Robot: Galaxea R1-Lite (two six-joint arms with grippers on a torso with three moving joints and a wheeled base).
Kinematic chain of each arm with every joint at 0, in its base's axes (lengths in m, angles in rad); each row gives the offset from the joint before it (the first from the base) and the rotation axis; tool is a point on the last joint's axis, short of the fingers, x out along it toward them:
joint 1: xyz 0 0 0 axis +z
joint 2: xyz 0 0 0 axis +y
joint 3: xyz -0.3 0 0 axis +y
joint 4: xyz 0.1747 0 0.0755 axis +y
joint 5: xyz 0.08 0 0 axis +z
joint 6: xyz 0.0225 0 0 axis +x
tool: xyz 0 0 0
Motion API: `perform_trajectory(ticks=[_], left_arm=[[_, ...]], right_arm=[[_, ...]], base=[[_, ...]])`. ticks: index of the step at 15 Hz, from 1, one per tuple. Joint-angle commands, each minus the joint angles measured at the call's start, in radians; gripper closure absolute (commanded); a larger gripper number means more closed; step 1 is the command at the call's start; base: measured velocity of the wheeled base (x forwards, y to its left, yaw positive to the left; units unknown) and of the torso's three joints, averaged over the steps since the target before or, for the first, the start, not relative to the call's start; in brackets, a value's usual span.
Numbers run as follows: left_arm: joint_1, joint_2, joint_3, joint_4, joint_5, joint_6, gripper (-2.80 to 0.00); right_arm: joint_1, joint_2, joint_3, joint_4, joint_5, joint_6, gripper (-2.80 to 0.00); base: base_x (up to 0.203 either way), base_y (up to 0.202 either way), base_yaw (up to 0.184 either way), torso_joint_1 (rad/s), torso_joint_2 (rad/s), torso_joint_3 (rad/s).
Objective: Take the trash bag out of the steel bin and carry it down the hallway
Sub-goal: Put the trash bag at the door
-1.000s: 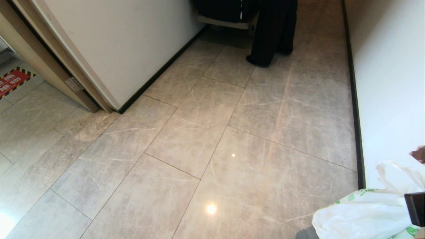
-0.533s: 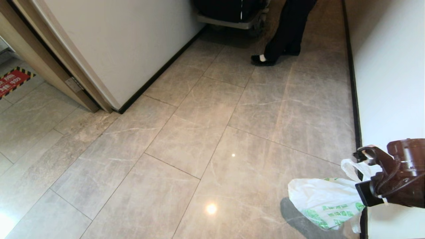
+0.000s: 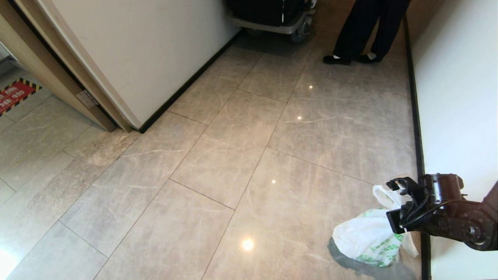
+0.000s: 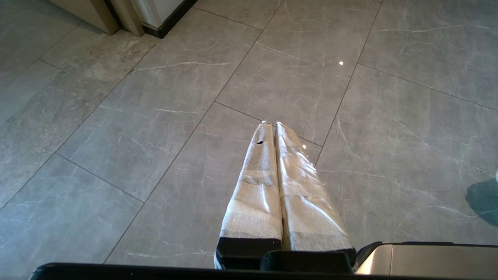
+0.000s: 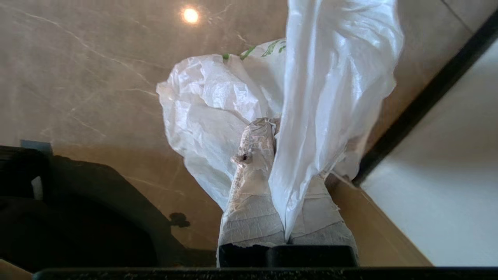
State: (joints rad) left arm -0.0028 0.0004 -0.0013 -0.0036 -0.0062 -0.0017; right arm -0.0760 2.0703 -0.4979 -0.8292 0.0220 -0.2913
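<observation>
White thin plastic trash bag [image 3: 365, 241]: dangled low over glossy beige hallway floor [image 3: 233, 155], beside the white wall [image 3: 459, 97].
Right hand [image 5: 278, 136]: clenched on the bag's handle.
Left hand [image 4: 272, 128]: closed, nothing held.
Risk: film could be torn or dragged if swung.

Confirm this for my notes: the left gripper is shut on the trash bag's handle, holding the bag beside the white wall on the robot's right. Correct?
Not quite: it is the right gripper that is shut on the trash bag, as the right wrist view shows. The left gripper is shut on nothing over bare floor. The bag does hang beside the white wall on the robot's right.
</observation>
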Motion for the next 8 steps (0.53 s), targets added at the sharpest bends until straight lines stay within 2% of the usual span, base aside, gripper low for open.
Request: perform_trajectory(ticks=[1,2,5,8], left_arm=[[0.0,0.0,0.0,0.001,0.0,-0.001,0.0],[0.0,0.0,0.0,0.0,0.0,-0.001,0.0],[0.0,0.0,0.001,0.0,0.0,0.0,0.0],[0.0,0.0,0.0,0.0,0.0,0.0,0.0]], right_arm=[[-0.002,0.047,-0.002,-0.017,0.05,0.011,0.0],[-0.008,0.042,0.009,-0.018,0.056,0.013,-2.8],[-0.014,0.01,0.03,-0.003,0.05,0.015,-2.8],[-0.019,-0.134,0.054,0.037,0.056,0.012,-2.8]], base=[[0.0,0.0,0.0,0.0,0.0,0.0],[0.0,0.0,0.0,0.0,0.0,0.0],[0.0,0.0,0.0,0.0,0.0,0.0],[0.0,0.0,0.0,0.0,0.0,0.0]])
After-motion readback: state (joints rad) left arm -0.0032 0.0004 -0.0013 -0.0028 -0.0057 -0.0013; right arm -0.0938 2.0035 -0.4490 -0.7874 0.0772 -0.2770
